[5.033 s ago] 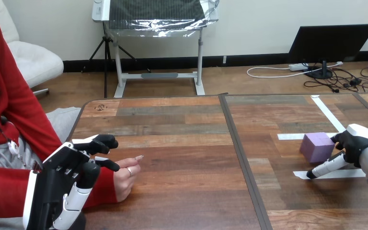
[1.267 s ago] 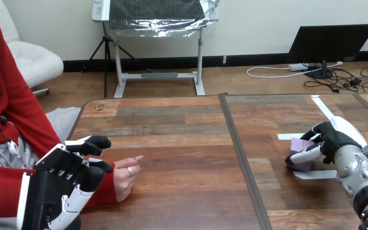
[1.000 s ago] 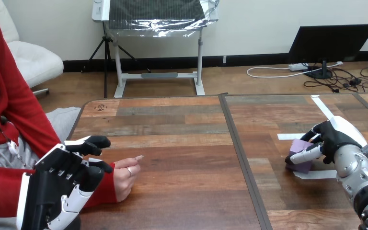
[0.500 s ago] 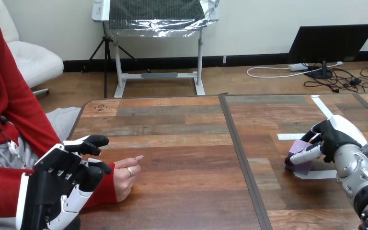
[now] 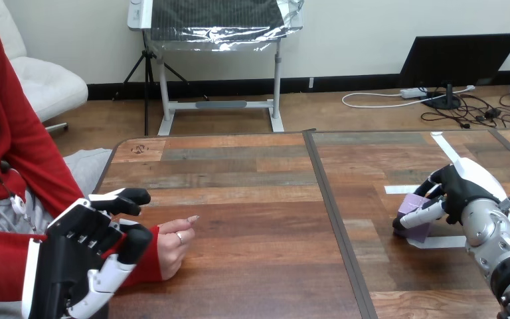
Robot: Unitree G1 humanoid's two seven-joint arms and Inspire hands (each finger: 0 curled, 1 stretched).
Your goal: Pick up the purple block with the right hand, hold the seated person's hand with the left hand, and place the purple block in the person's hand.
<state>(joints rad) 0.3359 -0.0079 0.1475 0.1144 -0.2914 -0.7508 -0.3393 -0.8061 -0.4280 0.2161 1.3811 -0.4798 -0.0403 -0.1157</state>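
grip check first: right hand (image 5: 463, 191) is at the right side of the table (image 5: 252, 206), clamped on the purple block (image 5: 421, 230), with one of its fingers (image 5: 422, 214) laid across the block's near face and the palm over its top. block sits just above a white tape strip (image 5: 441, 242); cannot tell if its base is clear of the wood. step in hand, by my reading, is the lift that opens the carry. to do it well: raise straight up before any sideways travel, so a low corner does not drag on the tape or the seam between the boards, and hold the wrist level so the block cannot pivot out from under that one crossing finger. left hand (image 5: 83, 242) is at the near left, over the red sleeve at the person's wrist; it has not closed on the wrist; cannot tell whether it lies against it. person's hand (image 5: 172, 244) rests on the table, loosely curled, thumb side up, well apart from the block. support there should be firm and the palm turned up before the block arrives, else it has nowhere to land.
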